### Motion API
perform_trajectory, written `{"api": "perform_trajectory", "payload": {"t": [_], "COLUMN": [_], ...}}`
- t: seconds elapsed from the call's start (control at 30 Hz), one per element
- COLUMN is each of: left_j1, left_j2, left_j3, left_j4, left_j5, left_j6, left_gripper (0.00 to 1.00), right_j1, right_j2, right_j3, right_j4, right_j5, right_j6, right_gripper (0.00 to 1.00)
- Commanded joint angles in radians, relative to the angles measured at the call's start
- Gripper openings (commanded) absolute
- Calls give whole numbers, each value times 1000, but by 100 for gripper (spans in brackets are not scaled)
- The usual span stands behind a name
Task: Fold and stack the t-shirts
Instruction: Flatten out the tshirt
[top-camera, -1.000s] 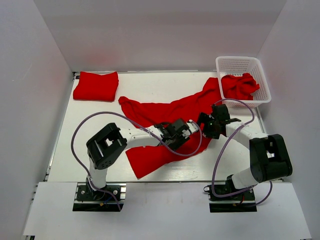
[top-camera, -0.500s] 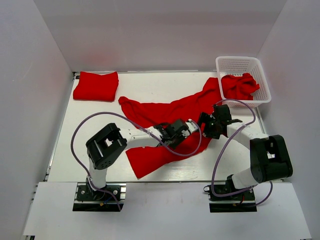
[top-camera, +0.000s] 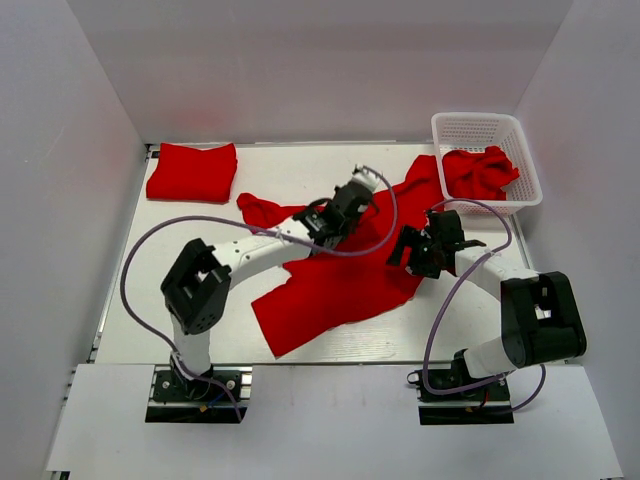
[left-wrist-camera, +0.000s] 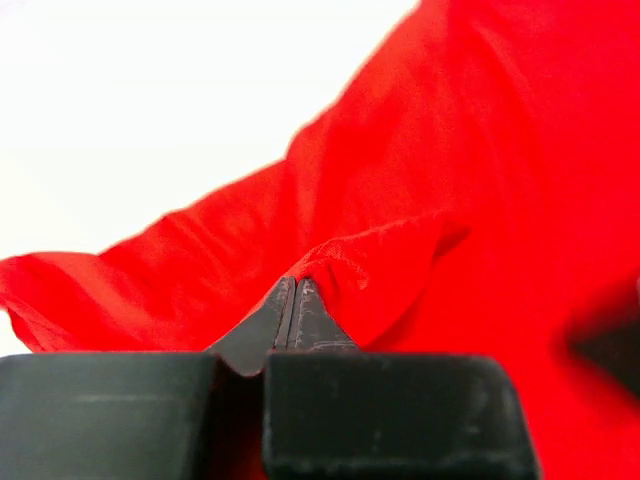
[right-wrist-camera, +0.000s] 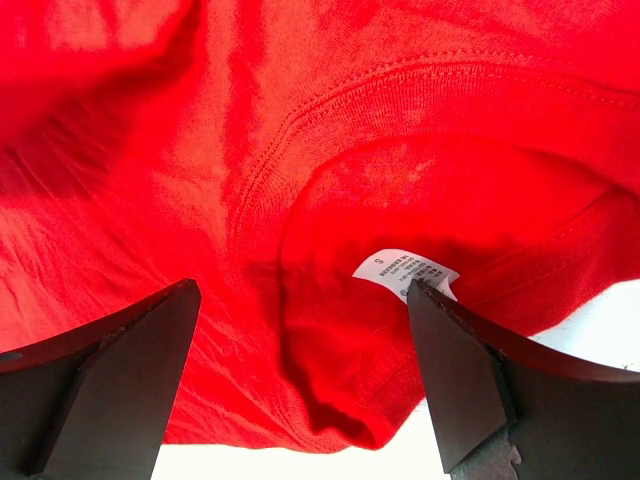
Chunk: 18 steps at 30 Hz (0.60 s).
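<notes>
Left jaws clamped shut on a raised fold of the spread t-shirt (top-camera: 340, 285), likely to pull it flat, though which edge is unclear up close. Right jaws gape empty over its collar (right-wrist-camera: 340, 105). A folded t-shirt (top-camera: 192, 170) lies at the desk's (top-camera: 300, 165) ten o'clock, the basket (top-camera: 480, 118) at two.

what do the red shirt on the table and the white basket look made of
Red shirt: soft matte knit cloth, likely cotton; it drapes and wrinkles, with a stitched collar seam and sewn label. White basket: moulded plastic by its look, rigid open mesh walls.
</notes>
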<state>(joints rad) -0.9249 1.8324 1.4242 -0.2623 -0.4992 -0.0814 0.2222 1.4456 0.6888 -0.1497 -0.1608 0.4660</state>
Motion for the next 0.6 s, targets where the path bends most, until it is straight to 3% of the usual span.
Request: {"api": "perform_trajectory", "payload": {"t": [0.0,0.3,0.5,0.57], "left_j1": [66,264,368,397], "left_j2": [63,251,419,462], "left_j3": [135,419,585,637], "left_j4": [-61,-23,129,159], "left_j5": [-81,-43,-10,66], "left_j6": [-17,133,299,315], "left_gripper": [0,0,0,0], "right_j1": [-7,-9,-6,-6], "right_j2": [30,90,133,153], "right_j3": [-15,44,86,116], "right_j4": [-42,-74,-86,-103], "right_j5": [24,60,63,67], "right_j6": [-32,-84,-129,-156], "right_gripper": [90,90,90,90]}}
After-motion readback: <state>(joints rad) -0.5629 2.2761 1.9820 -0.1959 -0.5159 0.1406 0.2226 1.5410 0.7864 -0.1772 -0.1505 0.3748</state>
